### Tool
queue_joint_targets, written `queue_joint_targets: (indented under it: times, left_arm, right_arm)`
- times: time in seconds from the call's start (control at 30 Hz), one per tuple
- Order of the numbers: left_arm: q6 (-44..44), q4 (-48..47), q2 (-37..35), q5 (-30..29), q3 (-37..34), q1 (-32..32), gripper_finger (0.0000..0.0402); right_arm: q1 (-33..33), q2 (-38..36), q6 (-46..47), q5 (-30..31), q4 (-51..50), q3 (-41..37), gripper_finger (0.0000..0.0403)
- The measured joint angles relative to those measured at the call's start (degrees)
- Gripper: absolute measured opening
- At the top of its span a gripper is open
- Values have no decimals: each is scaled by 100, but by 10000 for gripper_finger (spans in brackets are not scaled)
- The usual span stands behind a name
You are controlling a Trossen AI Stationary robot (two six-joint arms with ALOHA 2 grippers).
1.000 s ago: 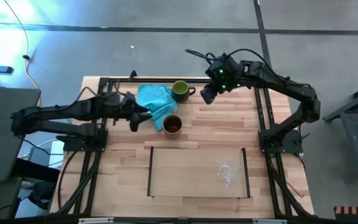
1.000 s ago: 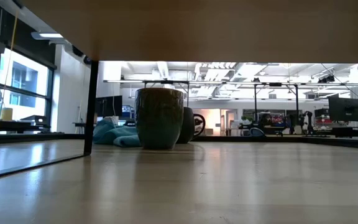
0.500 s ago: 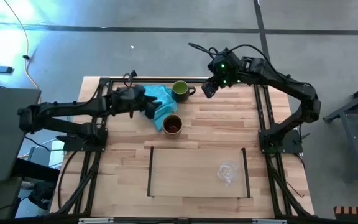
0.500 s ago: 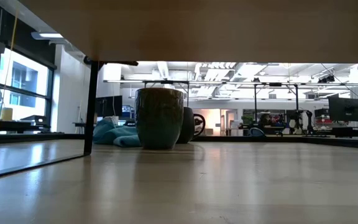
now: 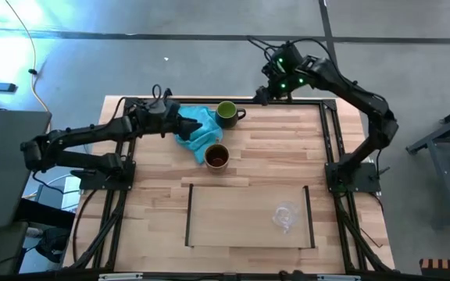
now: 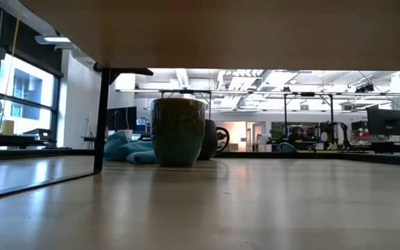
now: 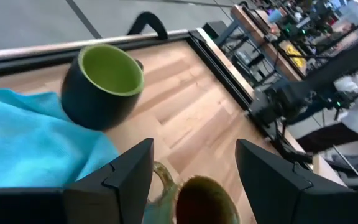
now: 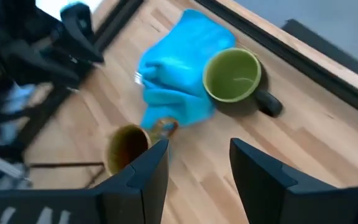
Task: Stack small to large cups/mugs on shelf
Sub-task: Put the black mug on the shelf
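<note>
— High view first: where do your cups sit?
— You have the small clear glass cup (image 5: pixel 285 216) on the pale wooden shelf board (image 5: pixel 241 218), near its right rail. Your green handled mug (image 5: pixel 227 114) stands by the table's far edge, and the brown handled mug (image 5: pixel 217 157) sits just beside the turquoise cloth (image 5: pixel 196 131).
— And your grippers?
— Your left gripper (image 5: pixel 191 128) hangs over the cloth, jaws wide and empty. Your right gripper (image 5: pixel 262 94) hangs at the far edge, also spread and empty.

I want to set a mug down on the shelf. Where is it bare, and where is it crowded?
The shelf is bare from its left rail to near the glass cup by the right rail. Crowded: the table's far-left area, where turquoise cloth, green mug and brown mug cluster.
</note>
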Motion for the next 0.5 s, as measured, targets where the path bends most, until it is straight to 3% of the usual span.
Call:
queue_joint_targets:
  times: [0.17,0.5]
  left_arm:
    - [-85,-162,0,100,0,9,215]
    - [-122,-384,0,393,0,7,215]
  right_arm:
    - [-183,276,587,-507,767,0,160]
    - [-153,1113,1295,-398,1468,0,160]
